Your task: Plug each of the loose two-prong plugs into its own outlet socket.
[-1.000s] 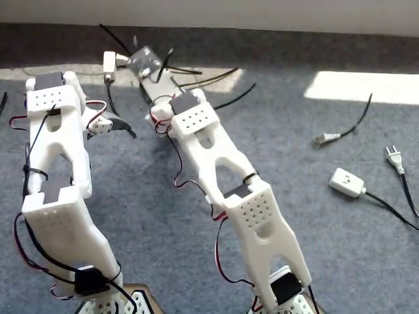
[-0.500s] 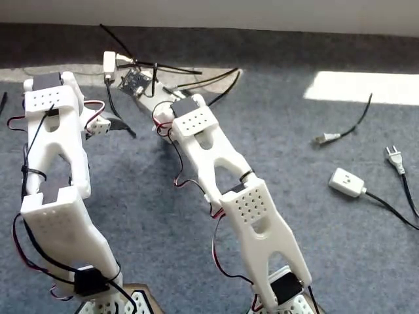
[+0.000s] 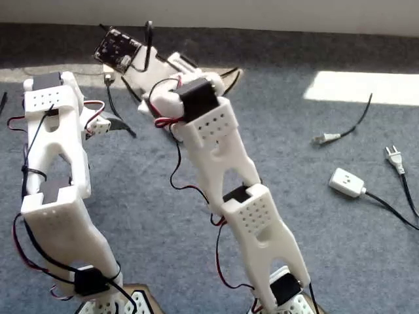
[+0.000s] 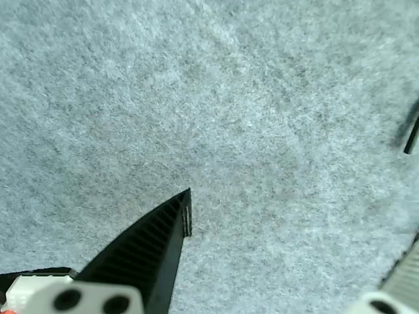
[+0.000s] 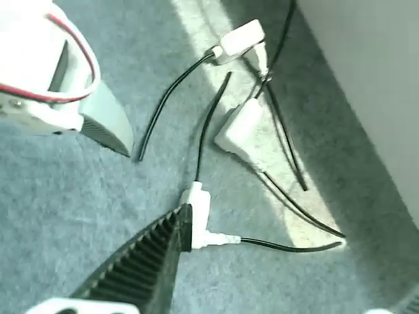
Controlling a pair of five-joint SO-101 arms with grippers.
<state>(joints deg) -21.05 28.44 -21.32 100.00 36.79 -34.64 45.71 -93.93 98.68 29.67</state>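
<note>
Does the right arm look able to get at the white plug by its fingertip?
Probably yes: the right gripper is open high above the plug, nothing covers it, and the left gripper sits well off to one side.

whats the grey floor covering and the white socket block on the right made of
The grey floor covering looks like felt or low-pile carpet: matte, with fuzzy matted fibres. The white socket block is probably moulded plastic: smooth faces, rounded corners, no visible texture.

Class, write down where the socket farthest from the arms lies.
In the high view the socket lies near the right edge, just below and left of a two-prong plug.
</note>
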